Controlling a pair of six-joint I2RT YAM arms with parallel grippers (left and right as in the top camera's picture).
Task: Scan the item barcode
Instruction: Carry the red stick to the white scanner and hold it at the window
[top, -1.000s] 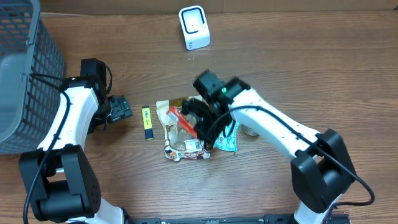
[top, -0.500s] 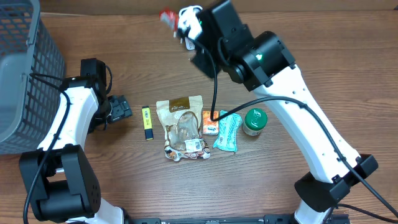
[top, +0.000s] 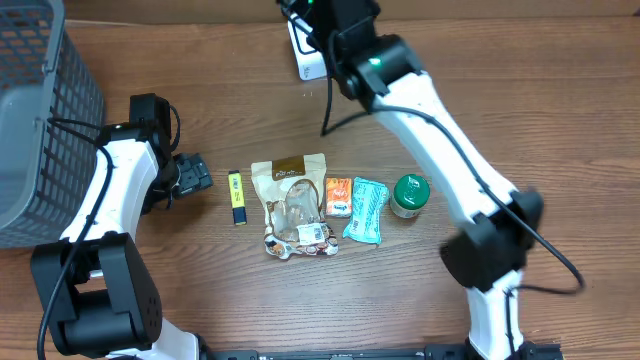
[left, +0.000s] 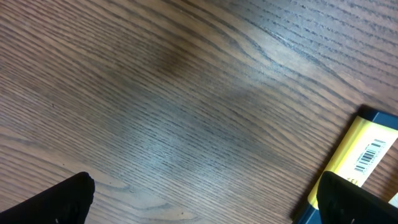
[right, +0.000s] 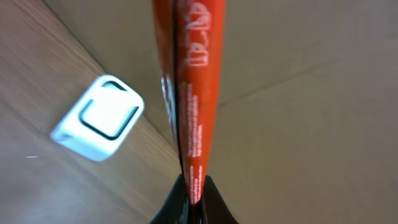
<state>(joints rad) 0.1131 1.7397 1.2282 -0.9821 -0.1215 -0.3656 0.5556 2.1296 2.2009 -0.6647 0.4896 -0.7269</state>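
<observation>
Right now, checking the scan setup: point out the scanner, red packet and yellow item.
scanner (right: 107, 113): right wrist view, front window.
red packet (right: 196, 93): right wrist view, printed side.
yellow item (left: 369, 155): left wrist view, barcode.

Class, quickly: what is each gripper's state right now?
Left gripper: open, holding nothing.
Right gripper: shut on the red packet.
</observation>
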